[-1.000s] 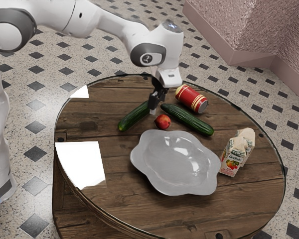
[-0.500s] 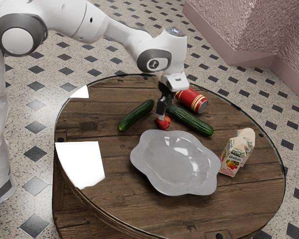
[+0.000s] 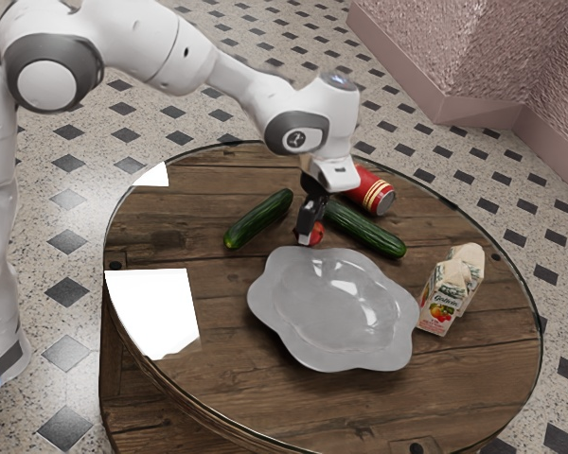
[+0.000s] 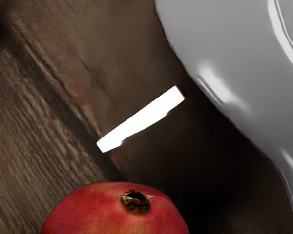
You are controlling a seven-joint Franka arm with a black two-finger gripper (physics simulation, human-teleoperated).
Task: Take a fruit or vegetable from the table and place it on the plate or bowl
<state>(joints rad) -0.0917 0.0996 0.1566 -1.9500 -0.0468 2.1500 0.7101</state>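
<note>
**Item:** red fruit (image 3: pixel 319 232), one. It is round with a dried calyx on top (a pomegranate, by the look).

**Location:** on the table (image 3: pixel 170 236), between the two cucumbers and just beside the plate (image 3: pixel 265 303).

**Handling:** expect it to be firm, smooth-skinned and fairly heavy, and likely to roll. Take it across its widest middle.

**Gripper** (image 3: pixel 310 227)**:** down at the fruit. You cannot tell whether it has closed on it.

**Also listed:**
- long cucumber (image 3: pixel 364 227), one
- short cucumber (image 3: pixel 257 218), one
- can (image 3: pixel 367 189), one
- carton (image 3: pixel 448 288), one
- plate, one
</note>
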